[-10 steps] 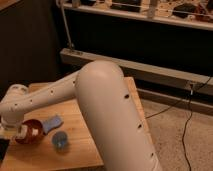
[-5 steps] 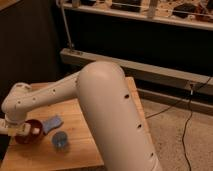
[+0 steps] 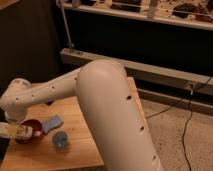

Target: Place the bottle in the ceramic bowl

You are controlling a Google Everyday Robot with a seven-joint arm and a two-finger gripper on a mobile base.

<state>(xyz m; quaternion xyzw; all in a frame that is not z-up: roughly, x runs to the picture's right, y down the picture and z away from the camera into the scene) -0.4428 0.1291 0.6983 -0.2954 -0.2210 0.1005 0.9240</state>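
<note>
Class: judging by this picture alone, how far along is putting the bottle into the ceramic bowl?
Done: the gripper has reached the ceramic bowl at the table's left edge. In hand: the gripper is wide open over the rim. Left: moving the gripper away.

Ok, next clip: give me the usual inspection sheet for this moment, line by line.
Surface: wooden table, partly hidden by the arm.
Job's things: ceramic bowl at the table's left edge; bottle not clearly visible.
Clutter: light blue cloth beside the bowl; small blue-grey cup in front of it.
Grippers: gripper over the bowl.
Cables: black cable across the floor, right.
Surroundings: dark shelving behind, speckled floor.
</note>
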